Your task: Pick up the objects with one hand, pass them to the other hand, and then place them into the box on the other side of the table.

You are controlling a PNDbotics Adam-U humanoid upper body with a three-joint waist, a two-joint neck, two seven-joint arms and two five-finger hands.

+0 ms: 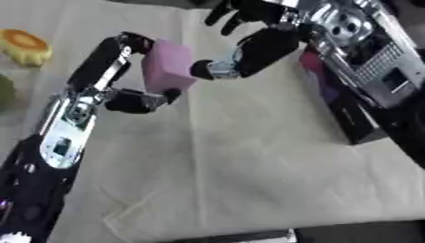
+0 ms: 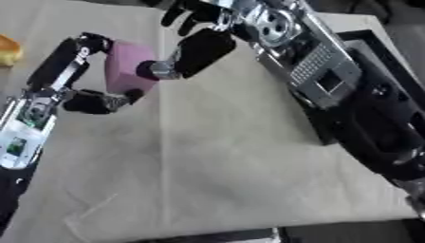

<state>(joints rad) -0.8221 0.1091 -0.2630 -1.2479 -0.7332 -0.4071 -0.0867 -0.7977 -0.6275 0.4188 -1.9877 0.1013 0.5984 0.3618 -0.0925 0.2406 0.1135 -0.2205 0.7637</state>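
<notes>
A pink block (image 1: pixel 166 66) hangs above the beige tablecloth, left of centre. My left hand (image 1: pixel 104 61) is shut on it, fingers curled over its top left edge and thumb (image 1: pixel 143 100) under its lower corner. My right hand (image 1: pixel 265 47) reaches in from the upper right. Its thumb tip (image 1: pixel 212 70) touches the block's right face, while its fingers (image 1: pixel 232 14) stay spread above and away from the block. The dark box (image 1: pixel 358 128) lies along the table's right side, largely hidden behind my right arm.
A yellow and orange object (image 1: pixel 25 45) lies at the far left of the cloth, with a green object (image 1: pixel 4 92) below it at the edge. Something magenta (image 1: pixel 311 61) shows in the box. The beige cloth (image 1: pixel 249 166) spreads over the table's middle and front.
</notes>
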